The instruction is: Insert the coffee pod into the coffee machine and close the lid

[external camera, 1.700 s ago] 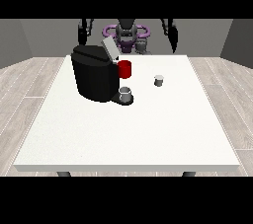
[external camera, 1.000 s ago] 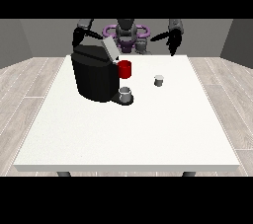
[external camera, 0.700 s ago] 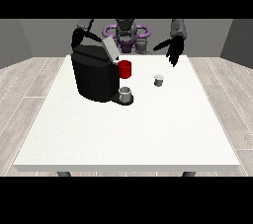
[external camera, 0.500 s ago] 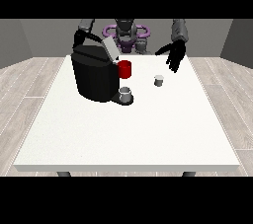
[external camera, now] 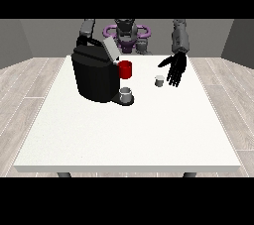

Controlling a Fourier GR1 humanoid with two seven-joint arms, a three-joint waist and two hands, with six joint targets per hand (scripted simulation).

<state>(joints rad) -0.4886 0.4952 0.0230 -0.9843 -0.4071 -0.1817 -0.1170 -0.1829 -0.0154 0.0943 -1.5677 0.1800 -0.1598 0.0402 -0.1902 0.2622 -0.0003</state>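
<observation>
Coffee pod (external camera: 159, 81) sits on the white table (external camera: 129, 130), right of the coffee machine (external camera: 95, 74), untouched. Machine lid (external camera: 110, 49) is tilted up, open. Hand at the view's right (external camera: 175, 69) hangs just beside the pod, fingers spread and pointing down, holding nothing. Hand at the view's left (external camera: 84, 39) is mostly hidden behind the machine; can't tell its fingers.

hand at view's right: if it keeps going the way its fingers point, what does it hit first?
Probably the bare table. The hand at the view's right points its straight fingers down; the coffee pod sits just beside that line, though depth is unclear.
</observation>
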